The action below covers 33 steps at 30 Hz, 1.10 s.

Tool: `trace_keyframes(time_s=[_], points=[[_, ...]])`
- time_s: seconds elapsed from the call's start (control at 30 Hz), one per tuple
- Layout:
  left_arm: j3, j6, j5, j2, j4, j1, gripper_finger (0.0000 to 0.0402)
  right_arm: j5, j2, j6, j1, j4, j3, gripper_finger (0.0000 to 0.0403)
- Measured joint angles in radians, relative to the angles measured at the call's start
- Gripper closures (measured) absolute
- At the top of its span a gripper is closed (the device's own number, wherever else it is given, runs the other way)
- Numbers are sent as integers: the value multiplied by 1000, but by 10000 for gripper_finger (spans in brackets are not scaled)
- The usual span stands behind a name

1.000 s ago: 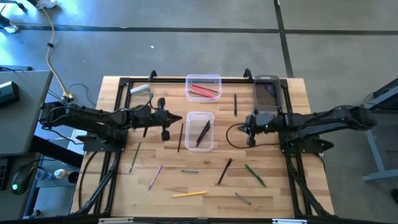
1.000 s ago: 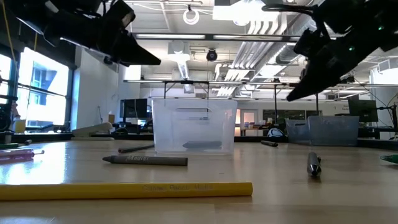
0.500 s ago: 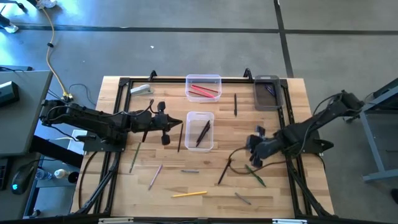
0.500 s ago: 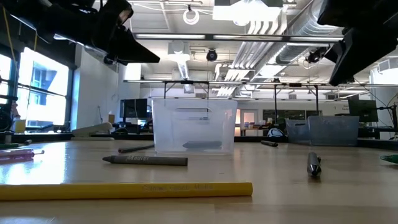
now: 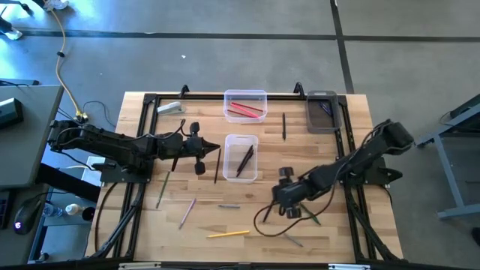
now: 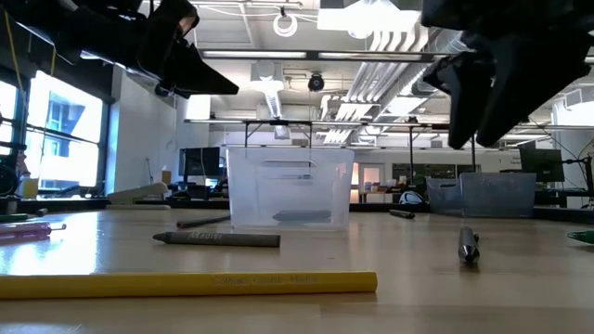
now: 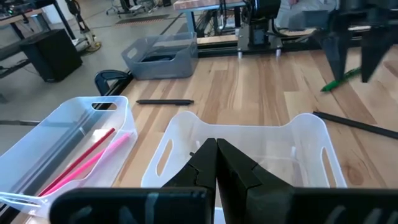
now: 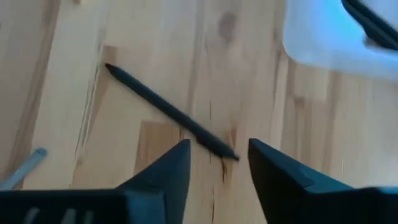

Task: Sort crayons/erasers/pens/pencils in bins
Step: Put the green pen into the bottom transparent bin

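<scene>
From my station I read the sort as partly done; the clear plastic bin with pink and red sticks (image 5: 245, 105) at twelve o'clock on the wooden tabletop (image 5: 352, 127) is loaded, the clear plastic bin at the centre (image 5: 241, 157) holds a couple of dark pens, and the smoky dark grey bin (image 5: 322, 112) at about one o'clock holds at least one dark item; plenty is left loose, though: a yellow pencil (image 5: 227, 234) at six o'clock, a grey crayon (image 5: 229, 205) just above it, a green pencil (image 5: 160, 190) and a pinkish pencil (image 5: 187, 212) at about eight o'clock, a dark pen (image 5: 283, 125) lying between the two far bins, and a green marker (image 5: 310, 214) at four o'clock; my right end effector (image 5: 286, 204) hangs low at about five o'clock, fingers apart and empty, still above a slim black pen (image 8: 171, 114) that lies flat on the wood, so I judge the pick is the step in hand; my left end effector (image 5: 210, 147) waits at nine o'clock beside the centre bin, fingers pressed together on nothing.
</scene>
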Motion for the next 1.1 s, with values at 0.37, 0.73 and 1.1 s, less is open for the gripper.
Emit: trace_keyframes(time_s=[0.37, 0.73, 1.1], points=[[0, 2, 0, 0, -6, -1, 401, -222, 73, 663, 70, -305, 106, 226], [0, 3, 2, 0, -6, -3, 401, -142, 73, 1157, 185, -243, -88, 226], [0, 3, 4, 0, -6, -3, 401, -114, 66, 1211, 199, -9, -224, 311]])
